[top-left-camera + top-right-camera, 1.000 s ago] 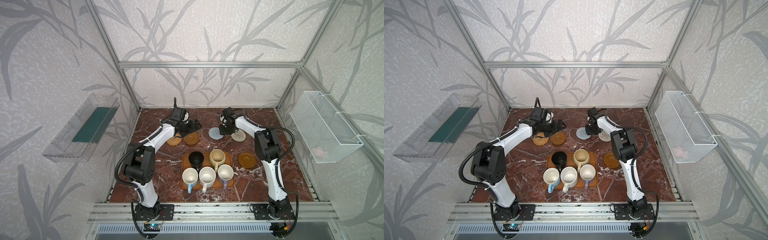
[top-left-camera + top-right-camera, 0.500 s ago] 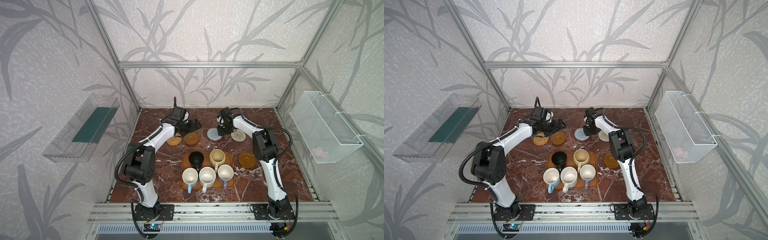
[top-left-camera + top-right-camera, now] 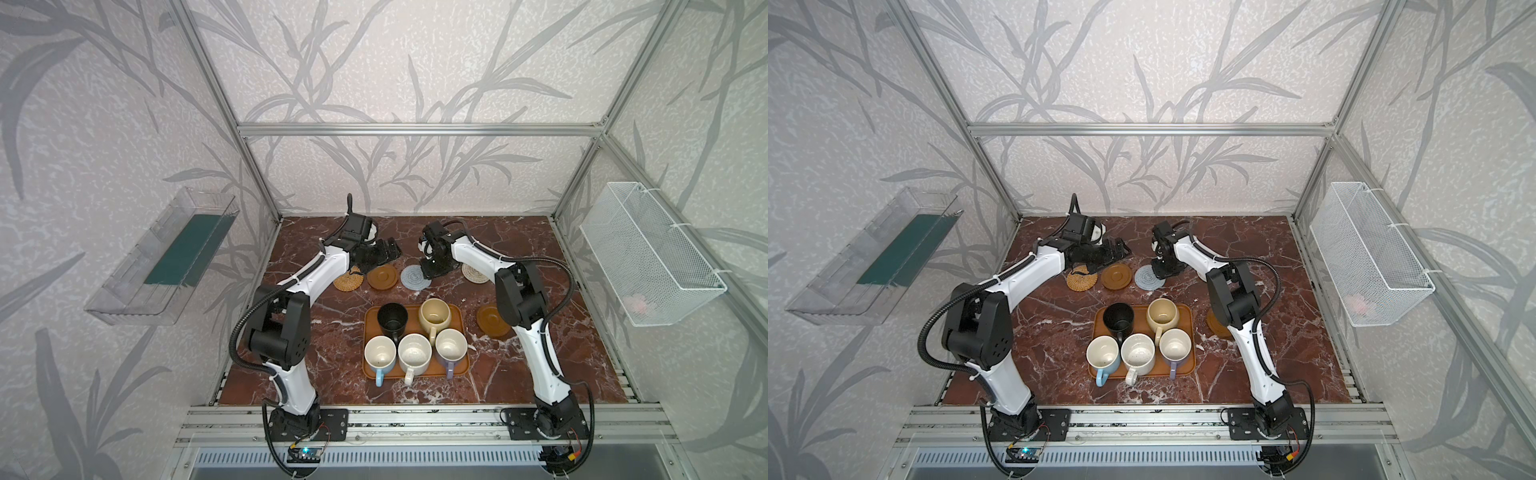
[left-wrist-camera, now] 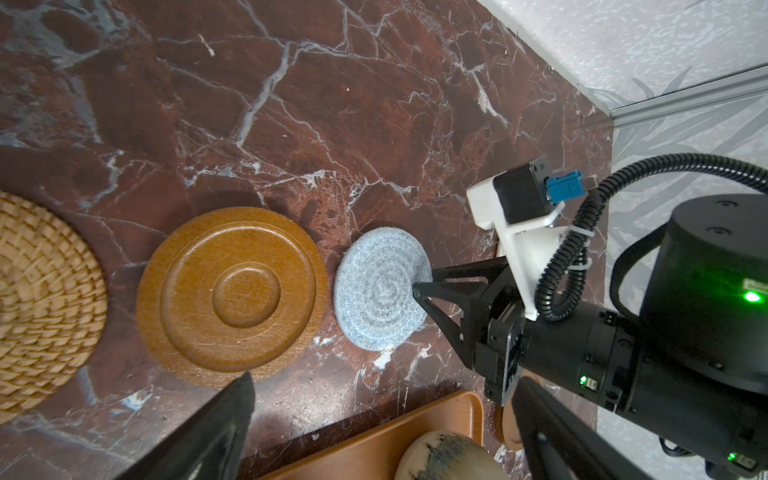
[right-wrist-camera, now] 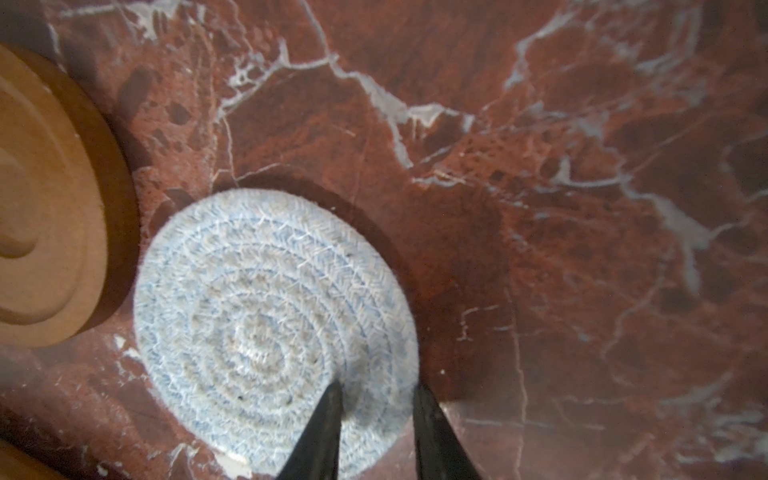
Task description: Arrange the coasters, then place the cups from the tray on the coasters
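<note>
Right wrist view: the blue-grey rope coaster lies flat on the marble tabletop, and it has just slid sideways. A second ago it sat clear of the brown saucer coaster; now it is just beside it, with only a sliver of marble between. The right gripper is doing the shoving. Its black fingertips rest on the coaster's rim, jaws narrowed to a slim gap, apparently pressing on top rather than clamped around the edge.

In a top view the row takes shape along the back: rattan coaster, brown saucer, blue-grey rope, then a wider gap before the cream rope coaster behind the right arm. The second brown saucer coaster sits apart, near the tray.

The left gripper has not budged; it is spread wide and empty, hovering over the rattan and brown pair.

On the tray wait all five: black mug, cream-yellow mug, light blue mug, speckled white mug and lavender mug.

So arranging looks about half done: three coasters lined up, two left to bring in, no cup moved yet.
</note>
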Controlling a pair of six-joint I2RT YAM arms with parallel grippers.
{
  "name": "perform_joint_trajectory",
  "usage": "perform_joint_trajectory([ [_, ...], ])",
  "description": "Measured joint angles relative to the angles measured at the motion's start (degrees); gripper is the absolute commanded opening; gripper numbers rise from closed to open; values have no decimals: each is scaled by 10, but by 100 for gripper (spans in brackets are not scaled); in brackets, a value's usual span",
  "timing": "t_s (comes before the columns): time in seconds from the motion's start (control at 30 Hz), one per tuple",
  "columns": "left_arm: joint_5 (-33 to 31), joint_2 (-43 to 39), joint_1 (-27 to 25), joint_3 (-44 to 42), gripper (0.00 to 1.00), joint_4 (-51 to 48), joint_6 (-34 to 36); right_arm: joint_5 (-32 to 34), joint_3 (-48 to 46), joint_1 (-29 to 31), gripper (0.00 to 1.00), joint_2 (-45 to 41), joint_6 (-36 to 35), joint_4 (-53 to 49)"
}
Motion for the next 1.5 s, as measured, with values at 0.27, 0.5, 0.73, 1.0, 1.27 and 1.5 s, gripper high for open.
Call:
perform_joint_trajectory([
  [0.27, -3, 0, 0, 0, 99, -3, 1, 32, 52, -2, 30, 24, 9, -33],
  [0.5, -5, 0, 0, 0, 99, -10, 3, 33, 73, -4, 30, 35, 9, -45],
  [0.73, -5, -2, 0, -3, 99, -13, 3, 20, 58, -1, 30, 30, 8, -37],
  [1.0, -5, -6, 0, -7, 99, -12, 2, 3, 34, 1, 30, 19, 9, -17],
  [1.27, -5, -6, 0, -7, 99, -13, 1, -3, 23, 1, 31, 14, 15, -3],
  [1.5, -5, -6, 0, -7, 99, -13, 0, 2, 13, 2, 35, 7, 23, 0],
])
